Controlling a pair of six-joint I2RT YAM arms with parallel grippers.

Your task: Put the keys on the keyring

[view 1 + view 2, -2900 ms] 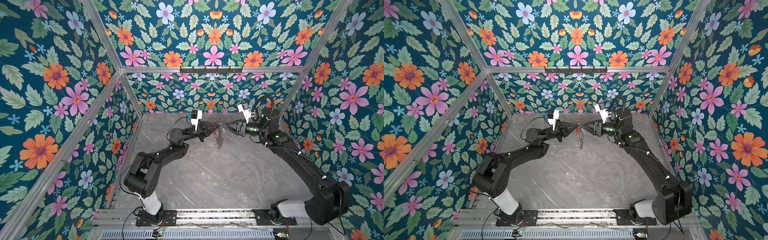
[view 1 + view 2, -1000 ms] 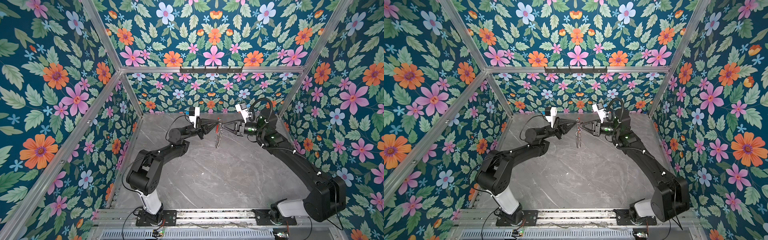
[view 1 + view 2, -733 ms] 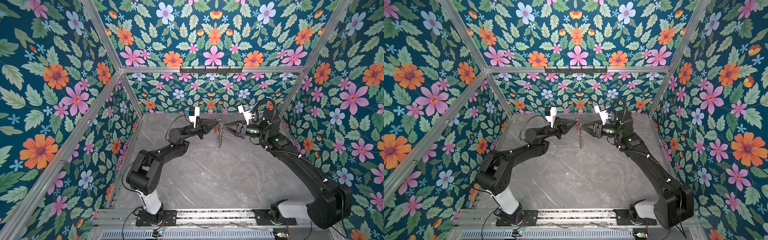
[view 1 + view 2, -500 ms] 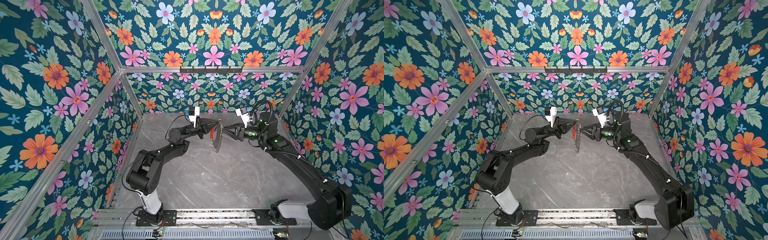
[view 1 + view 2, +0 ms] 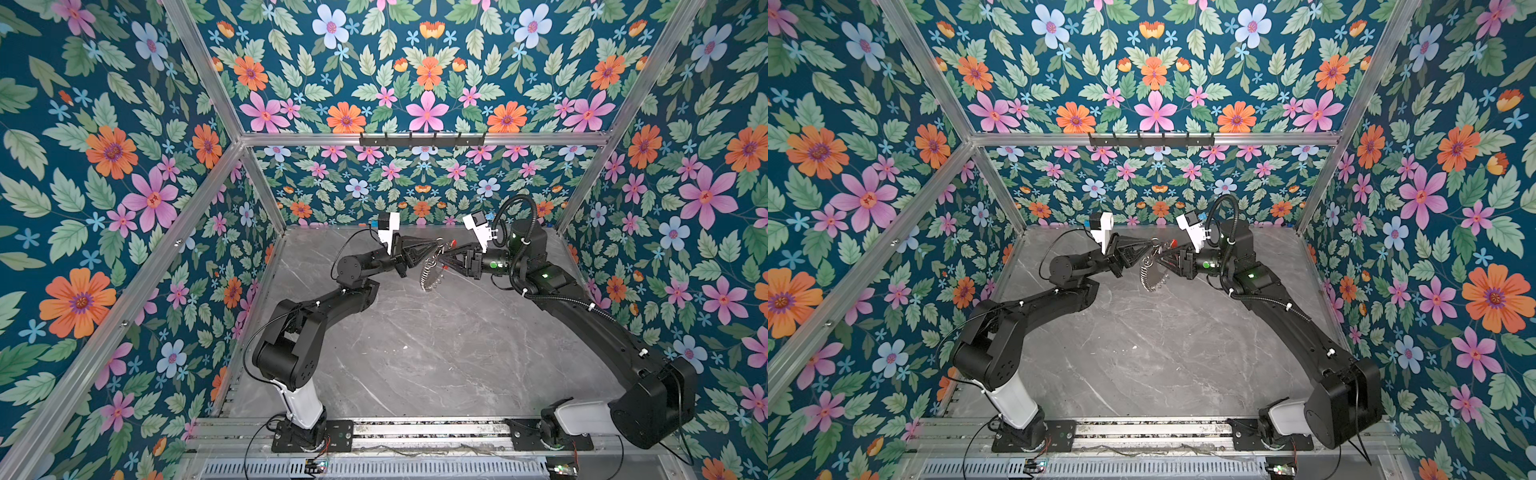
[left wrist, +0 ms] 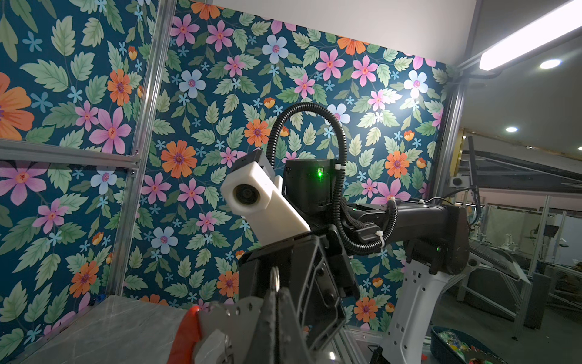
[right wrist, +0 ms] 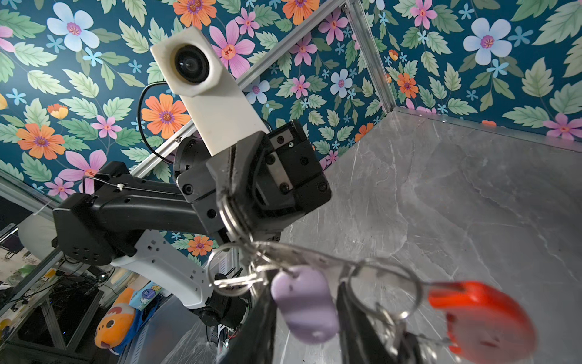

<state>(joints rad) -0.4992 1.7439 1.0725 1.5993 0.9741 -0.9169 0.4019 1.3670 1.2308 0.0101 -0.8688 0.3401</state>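
Note:
The keyring [image 5: 429, 274] [image 5: 1147, 275] hangs in the air at the back of the table, shown in both top views. My left gripper [image 6: 277, 302] is shut on one of its small silver rings [image 6: 275, 279], and the red plastic section [image 6: 185, 331] curves beside the fingers. My right gripper [image 7: 307, 318] faces it from the opposite side. Its two dark fingers [image 7: 261, 315] stand close on either side of the lilac tag [image 7: 304, 302]. That tag's small metal key [image 7: 237, 280] hangs on a ring next to the fingers. The red section [image 7: 482, 318] lies just beyond.
The grey marble table [image 5: 415, 353] lies under both arms, which meet near the back wall. Floral walls and aluminium posts [image 5: 266, 195] close in the back and the sides. A black hook rail [image 5: 422, 139] is fixed high on the back wall.
The right gripper drew back from the keyring, then came in again at its lower part. Its jaws widened and then narrowed around the lilac tag. The keyring swung. The left gripper stayed shut.

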